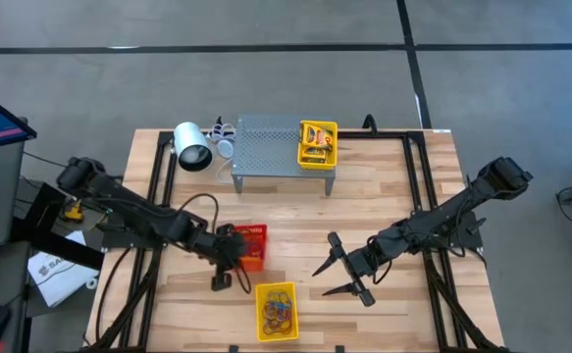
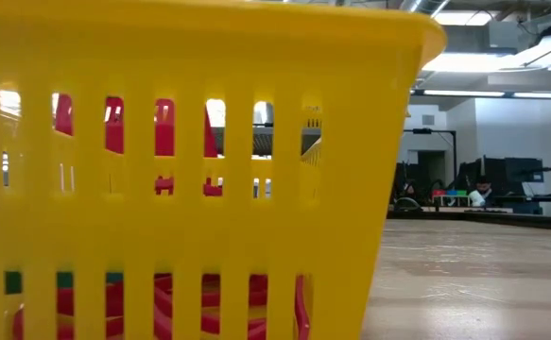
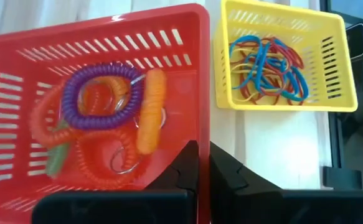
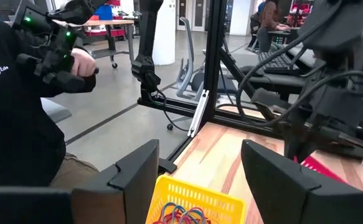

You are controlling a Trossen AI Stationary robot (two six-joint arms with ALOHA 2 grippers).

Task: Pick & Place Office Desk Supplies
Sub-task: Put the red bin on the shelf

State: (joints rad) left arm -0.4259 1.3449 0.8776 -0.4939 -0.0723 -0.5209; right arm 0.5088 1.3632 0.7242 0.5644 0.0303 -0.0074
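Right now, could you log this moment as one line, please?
left gripper: shut on red tray wall | right gripper: open, above table | coil rings: in tray

trays: three; two yellow trays (image 1: 277,312) (image 1: 317,144), one red tray (image 1: 250,245) beside the nearer yellow. coil rings (image 3: 100,96) in the red: one purple, several orange, count unclear. white lamp (image 1: 192,147): one.
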